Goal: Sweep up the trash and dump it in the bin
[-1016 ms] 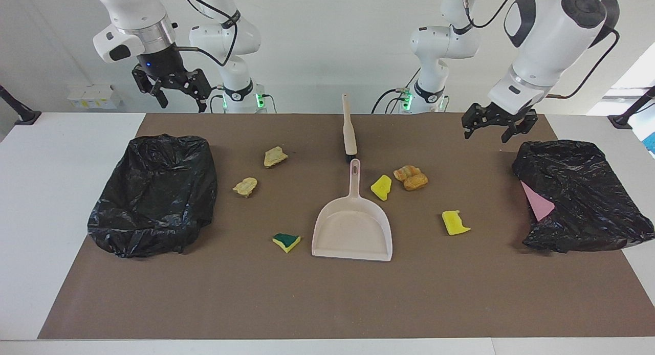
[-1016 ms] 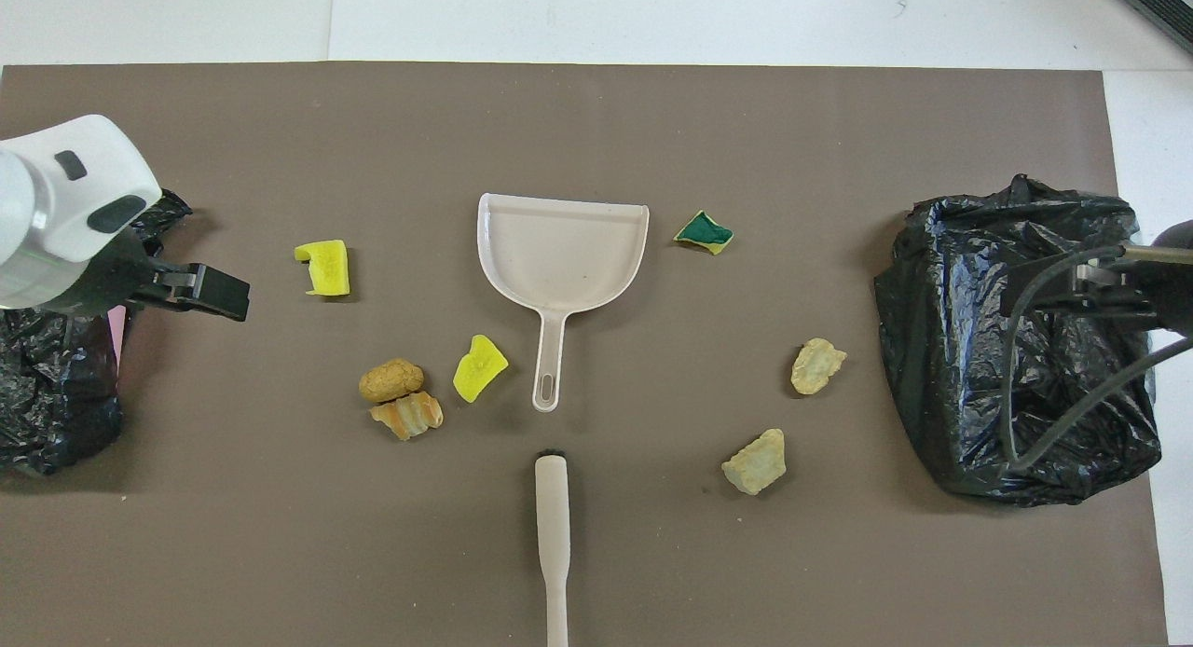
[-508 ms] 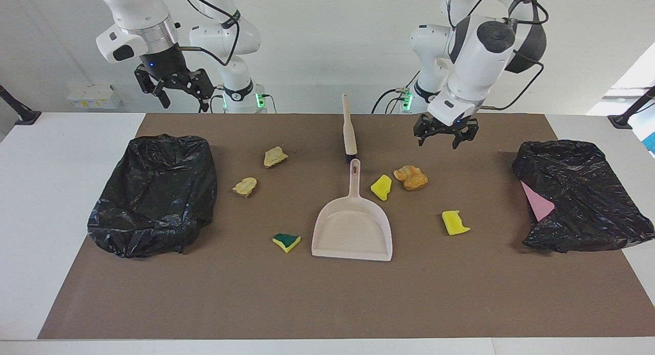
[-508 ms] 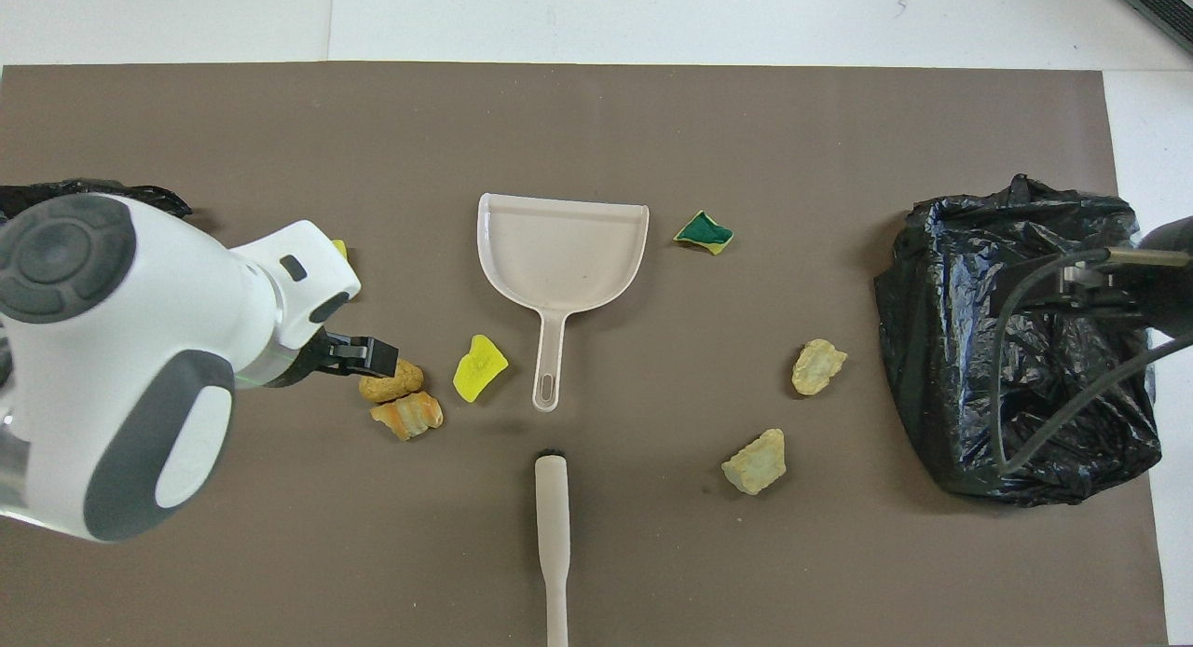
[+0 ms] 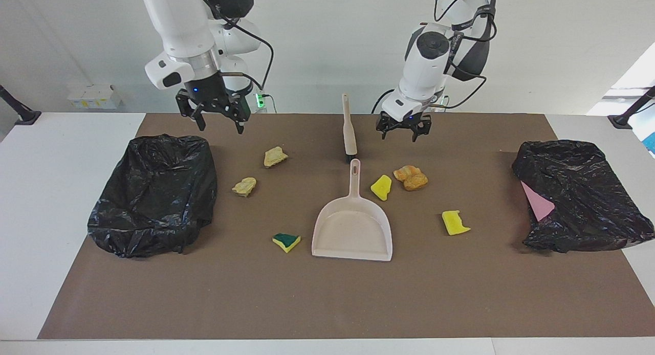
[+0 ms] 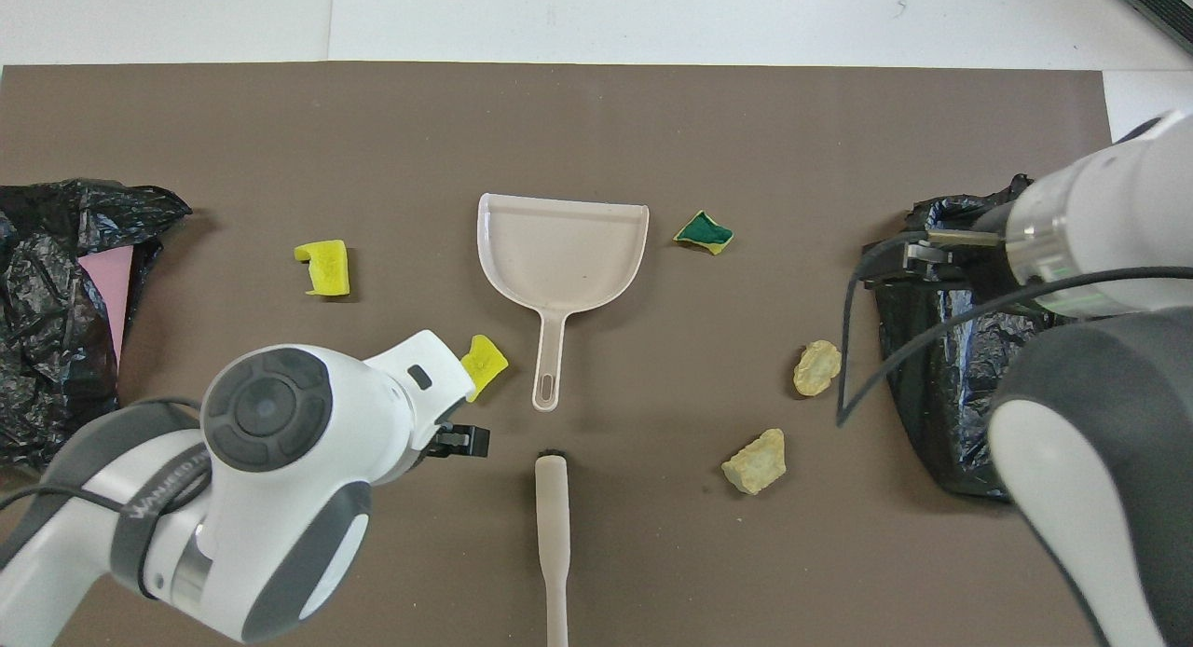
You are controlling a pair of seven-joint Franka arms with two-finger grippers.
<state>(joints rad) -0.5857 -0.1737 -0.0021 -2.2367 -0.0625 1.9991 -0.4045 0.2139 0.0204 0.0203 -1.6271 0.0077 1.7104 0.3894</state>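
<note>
The trash lies scattered on the brown mat (image 5: 327, 304): two tan lumps (image 5: 275, 156) (image 5: 245, 186), a green-and-yellow wedge (image 5: 286, 241), two yellow sponge pieces (image 5: 381, 187) (image 5: 455, 223) and orange-brown lumps (image 5: 411, 177). A beige dustpan (image 5: 353, 227) sits mid-mat, with the beige brush (image 5: 349, 130) nearer the robots, handle toward them. A black-bagged bin stands at each end (image 5: 153, 194) (image 5: 578, 196). My left gripper (image 5: 404, 135) hangs open and empty over the mat beside the brush. The right gripper (image 5: 219, 125) is open and empty in the air beside its bin's edge.
Pink (image 5: 537, 201) shows inside the bin at the left arm's end. From above, the left arm hides the orange-brown lumps, and its gripper (image 6: 466, 440) shows beside the brush (image 6: 552, 535). The dustpan (image 6: 562, 255) opens away from the robots.
My left gripper has swung from beside its bin in toward the middle, ending beside the brush. The right gripper has moved inward and lower, past its bin's edge. Nothing on the mat moved.
</note>
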